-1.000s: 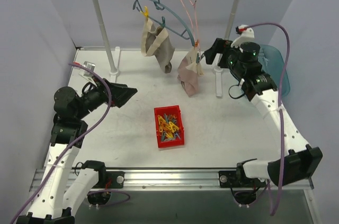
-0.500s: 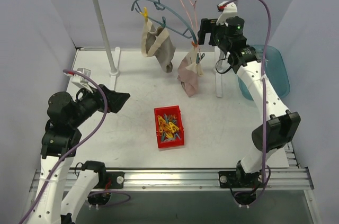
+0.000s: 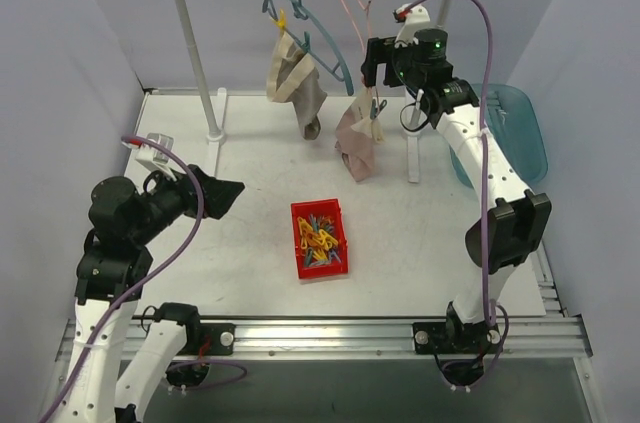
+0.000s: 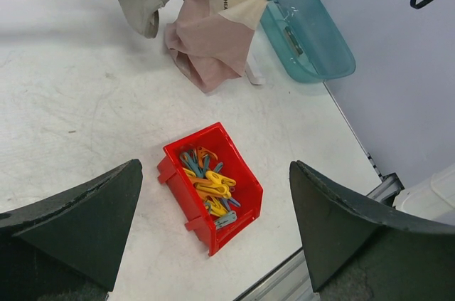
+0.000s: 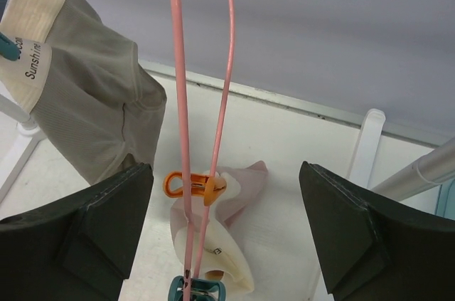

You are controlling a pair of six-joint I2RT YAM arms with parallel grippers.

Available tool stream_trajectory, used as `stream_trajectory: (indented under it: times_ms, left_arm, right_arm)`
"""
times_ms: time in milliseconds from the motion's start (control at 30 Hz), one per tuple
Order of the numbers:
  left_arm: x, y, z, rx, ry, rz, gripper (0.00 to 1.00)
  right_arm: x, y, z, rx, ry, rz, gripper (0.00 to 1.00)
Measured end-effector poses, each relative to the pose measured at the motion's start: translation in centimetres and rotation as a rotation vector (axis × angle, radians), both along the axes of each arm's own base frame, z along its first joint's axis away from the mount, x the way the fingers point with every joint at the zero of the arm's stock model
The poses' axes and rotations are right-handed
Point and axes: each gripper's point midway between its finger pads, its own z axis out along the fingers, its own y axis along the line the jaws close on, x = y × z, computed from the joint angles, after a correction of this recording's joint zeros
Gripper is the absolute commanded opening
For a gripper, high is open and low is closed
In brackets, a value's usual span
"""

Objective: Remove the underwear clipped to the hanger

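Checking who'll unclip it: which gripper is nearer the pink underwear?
Right. The right gripper is just above the pink underwear; the left gripper is far off, on the left side.

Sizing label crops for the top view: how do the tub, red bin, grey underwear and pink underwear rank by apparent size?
1. Tub, though partly hidden.
2. Grey underwear.
3. Pink underwear and red bin: too alike to rank.

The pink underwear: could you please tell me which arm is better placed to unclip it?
Right. The right end effector is open beside the pink hanger and its clips; the left end effector is far away.
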Motion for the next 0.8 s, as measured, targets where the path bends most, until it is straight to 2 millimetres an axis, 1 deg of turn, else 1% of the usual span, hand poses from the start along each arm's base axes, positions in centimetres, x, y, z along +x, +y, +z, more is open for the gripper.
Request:
stream_trajectory:
  times_ms: [67, 167, 200, 267, 300, 400, 467, 500, 567, 600, 667, 700, 767, 800]
  left_arm:
    - [-0.1, 0.0, 0.1, -0.001, -0.004, 0.0, 0.93]
    - [-0.1, 0.0, 0.0, 0.0, -0.001, 0.0, 0.93]
    - [-0.2, 0.0, 0.0, 0.0, 0.002, 0.0, 0.93]
    - [-0.2, 0.0, -0.1, 0.001, 0.005, 0.0, 0.94]
    - [-0.3, 0.0, -0.1, 0.001, 0.006, 0.0, 0.93]
    - [-0.4, 0.1, -0.2, 0.001, 0.009, 0.0, 0.93]
    - [-0.5, 0.1, -0.2, 0.001, 0.009, 0.0, 0.93]
    - [-0.6, 0.1, -0.2, 0.001, 0.009, 0.0, 0.93]
    - [-0.7, 0.1, -0.2, 0.001, 0.009, 0.0, 0.93]
    - [-0.7, 0.1, -0.2, 0.001, 0.008, 0.0, 0.93]
    - [-0.8, 0.1, -0.2, 0.001, 0.007, 0.0, 0.93]
    - [-0.8, 0.1, -0.2, 0.001, 0.008, 0.0, 0.94]
    - [-0.8, 0.1, -0.2, 0.001, 0.008, 0.0, 0.93]
    - [-0.8, 0.1, -0.2, 0.001, 0.008, 0.0, 0.93]
  right_arm:
    - [0.2, 0.1, 0.4, -0.001, -0.006, -0.006, 0.83]
    - [0.9, 0.6, 0.9, -0.007, -0.019, -0.013, 0.78]
    - [1.1, 0.8, 1.0, -0.011, -0.022, -0.017, 0.74]
    - [1.4, 1.3, 0.3, -0.027, -0.012, -0.018, 0.69]
    - [1.5, 1.6, -0.1, -0.035, -0.005, -0.019, 0.61]
    - [1.7, 2.1, -1.8, -0.067, 0.027, -0.025, 0.49]
    - [1.6, 2.3, -2.5, -0.078, 0.045, -0.028, 0.44]
    - [1.5, 2.4, -2.6, -0.082, 0.049, -0.027, 0.4]
    - [1.4, 2.4, -2.5, -0.083, 0.047, -0.03, 0.38]
    - [1.5, 2.4, -2.2, -0.082, 0.042, -0.033, 0.3]
    - [1.6, 2.3, -1.7, -0.082, 0.032, -0.039, 0.22]
    - [1.6, 2.2, -1.5, -0.081, 0.026, -0.042, 0.14]
    - [1.7, 2.1, -1.0, -0.079, 0.015, -0.047, 0.06]
    - [1.7, 2.1, -0.8, -0.078, 0.011, -0.049, 0.0]
